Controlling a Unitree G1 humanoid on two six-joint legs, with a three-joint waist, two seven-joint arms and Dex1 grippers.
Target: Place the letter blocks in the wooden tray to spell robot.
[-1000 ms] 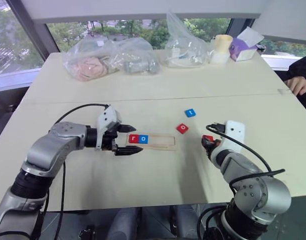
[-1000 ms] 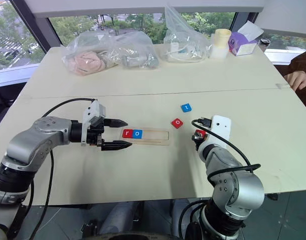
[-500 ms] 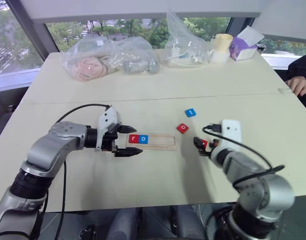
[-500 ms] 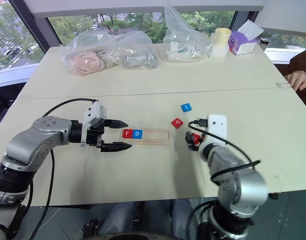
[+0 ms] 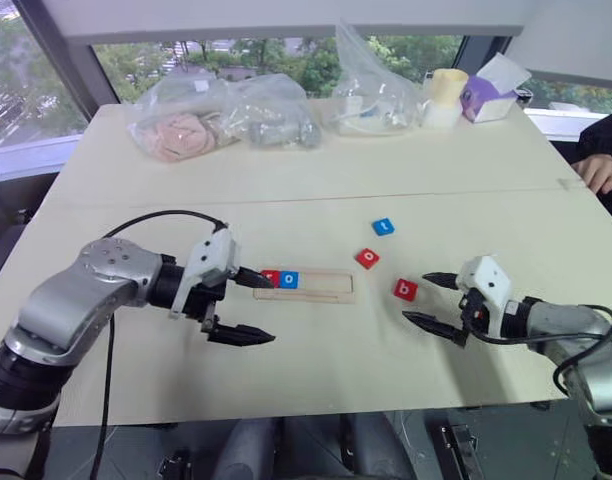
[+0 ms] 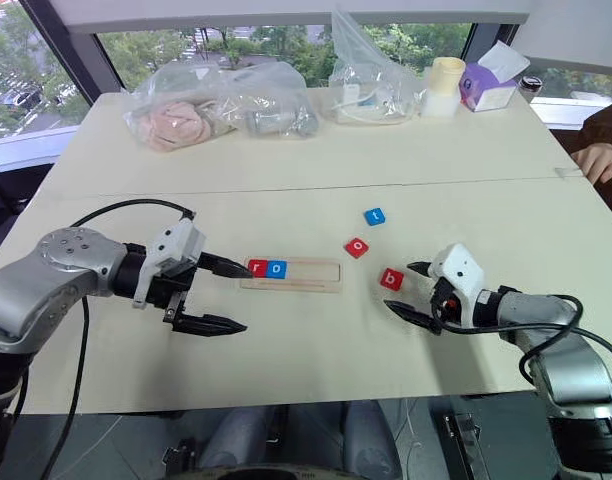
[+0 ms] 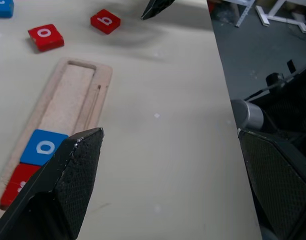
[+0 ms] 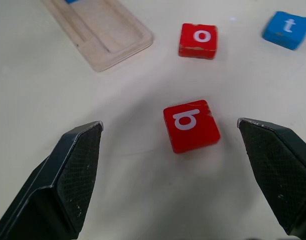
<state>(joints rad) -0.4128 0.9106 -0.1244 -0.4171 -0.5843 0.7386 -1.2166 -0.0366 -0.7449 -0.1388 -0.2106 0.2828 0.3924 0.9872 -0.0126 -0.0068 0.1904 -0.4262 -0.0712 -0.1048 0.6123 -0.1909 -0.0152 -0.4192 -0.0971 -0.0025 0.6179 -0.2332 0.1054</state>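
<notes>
The wooden tray [image 5: 321,287] lies mid-table with a red r block [image 5: 270,278] and a blue o block [image 5: 289,280] at its left end; the rest of its slot is bare. To its right on the table lie a red o block [image 5: 366,258], a blue t block [image 5: 383,227] and a red b block [image 5: 405,290]. My left gripper [image 5: 270,310] is open and empty just left of the tray. Open too, my right gripper [image 5: 415,298] has its fingers on either side of the red b block [image 8: 191,125] without touching it.
Clear plastic bags [image 5: 221,115] with soft items, a pale cup [image 5: 442,97] and a purple tissue box [image 5: 489,92] line the table's far edge. A person's hand [image 5: 596,170] rests at the right edge.
My right gripper opened and let the red b block down on the table, then rolled and swung out to the right. My left gripper drew back a little from the tray.
</notes>
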